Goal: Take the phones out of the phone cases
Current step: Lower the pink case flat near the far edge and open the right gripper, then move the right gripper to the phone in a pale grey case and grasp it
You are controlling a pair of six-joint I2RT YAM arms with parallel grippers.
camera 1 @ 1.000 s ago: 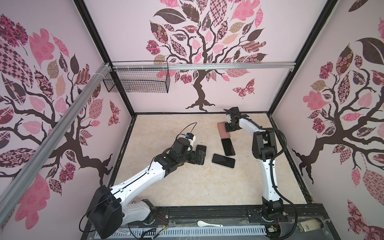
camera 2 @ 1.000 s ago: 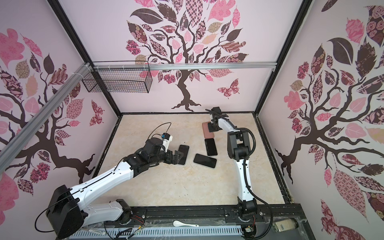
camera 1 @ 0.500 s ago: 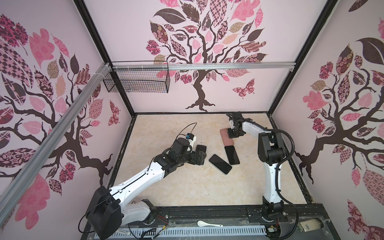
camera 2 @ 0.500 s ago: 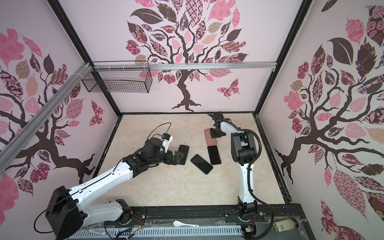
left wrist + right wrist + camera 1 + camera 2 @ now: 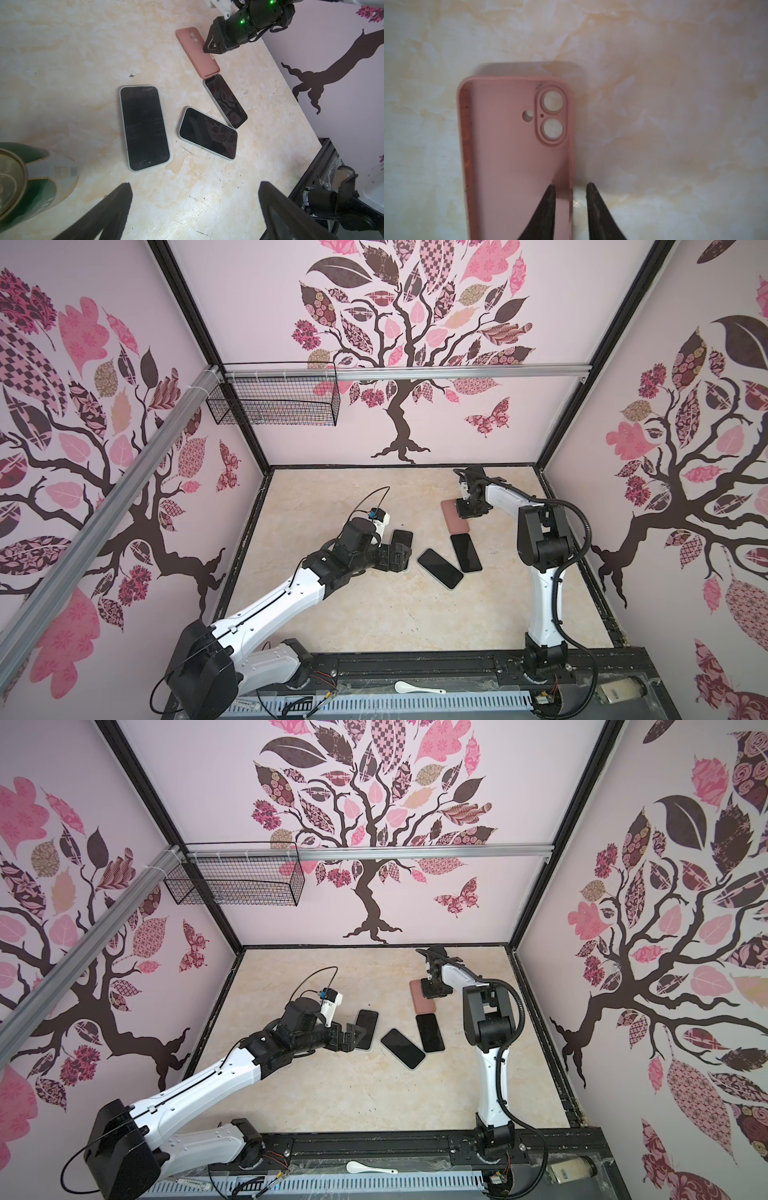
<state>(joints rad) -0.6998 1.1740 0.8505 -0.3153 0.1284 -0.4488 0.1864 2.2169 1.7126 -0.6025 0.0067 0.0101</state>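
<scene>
Tabletop (image 5: 675, 104): pink case (image 5: 508, 155) rim inside right tool (image 5: 571, 185)

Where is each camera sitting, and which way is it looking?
Top views: high above the arm bases, looking down at the table; left arm and right arm show.
Left wrist: low over the table, facing three phones; open left jaws show.
Right wrist: close above the pink case; right jaws straddle its wall.
Shared: left wrist also sees that case.

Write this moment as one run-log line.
pink rectangular phone case: empty, on beige table | right hand: open, astride its wall | left hand: open, empty
</scene>
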